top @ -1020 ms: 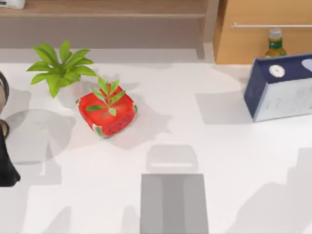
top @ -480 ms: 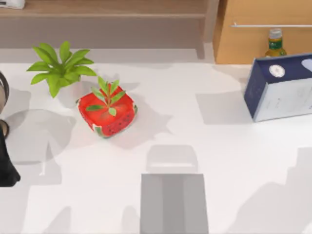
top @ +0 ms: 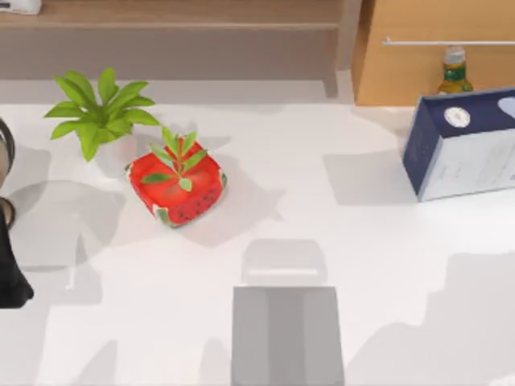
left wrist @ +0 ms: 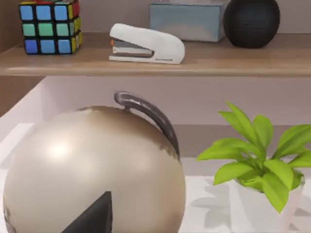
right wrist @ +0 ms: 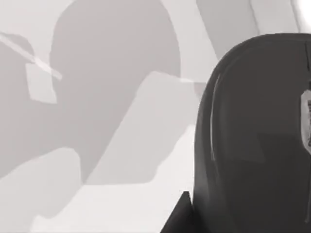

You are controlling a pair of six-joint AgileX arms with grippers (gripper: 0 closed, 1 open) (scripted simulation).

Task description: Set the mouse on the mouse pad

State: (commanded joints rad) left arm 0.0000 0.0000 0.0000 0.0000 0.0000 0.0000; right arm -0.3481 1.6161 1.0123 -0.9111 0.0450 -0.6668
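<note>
The mouse pad [top: 286,338] is a plain mid-grey mat lying flat at the table's front edge, near the middle. The mouse [right wrist: 257,141] is dark grey and sits very close in the right wrist view, held up above the white table. A dark part of my right gripper [right wrist: 178,218] shows just beside the mouse's edge; it holds the mouse. My left arm [top: 11,277] stays parked at the table's left edge, facing a beige globe [left wrist: 92,174].
A red strawberry-like pot [top: 177,186] and a green plant [top: 100,112] stand at the back left. A navy-and-white box [top: 463,145] and a bottle [top: 455,71] stand at the back right. A shelf [left wrist: 155,60] carries a stapler and a colour cube.
The arm shadows on the right front part of the table have spread and shifted. The pad, pot, box and left arm have not moved.
</note>
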